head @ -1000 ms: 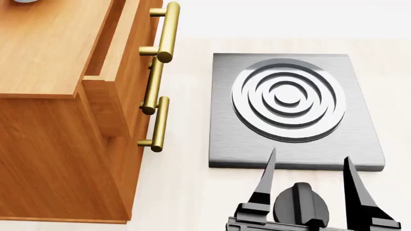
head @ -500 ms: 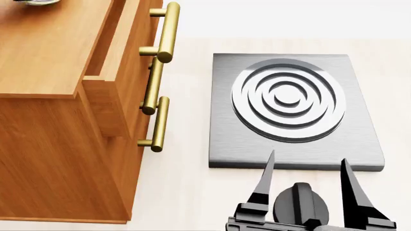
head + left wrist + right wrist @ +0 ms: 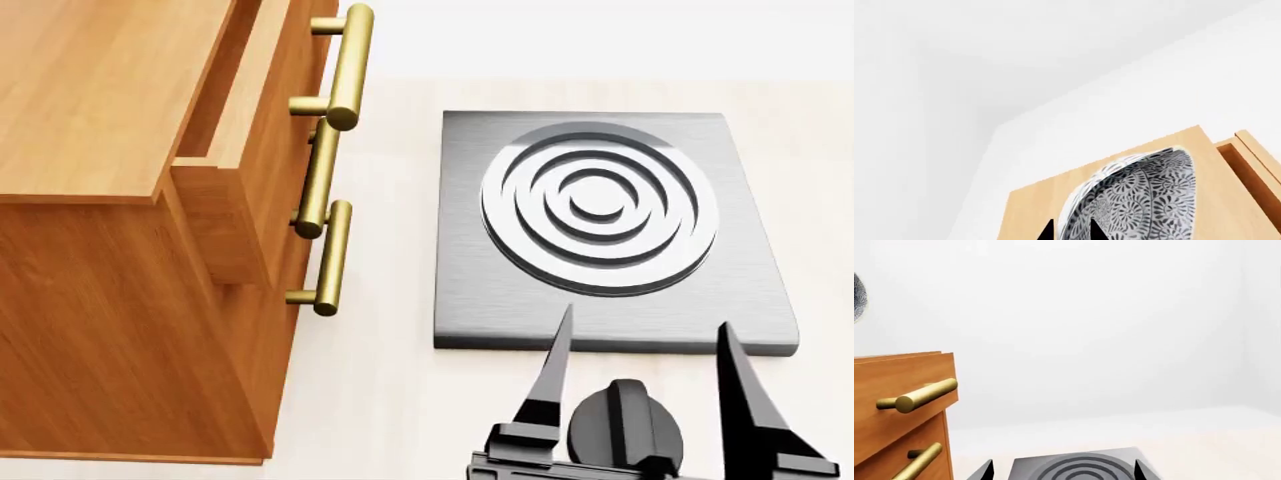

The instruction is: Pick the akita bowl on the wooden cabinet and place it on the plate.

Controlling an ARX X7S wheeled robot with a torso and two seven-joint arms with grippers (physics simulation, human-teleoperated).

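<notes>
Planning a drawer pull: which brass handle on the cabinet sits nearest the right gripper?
The lowest brass handle, the bottom one of three on the wooden cabinet, hangs closest to the right gripper.

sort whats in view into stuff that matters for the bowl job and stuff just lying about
For the job:
- akita bowl, patterned, held by the left pincer above the cabinet top
- wooden cabinet
- plate: not in view

Just lying about:
- stove, its knob between the open right pincer's fingers
- cabinet's brass handles

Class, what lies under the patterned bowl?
The wooden cabinet lies below the bowl, which hangs clear of its top. The patch of wood directly behind the bowl is covered.
</notes>
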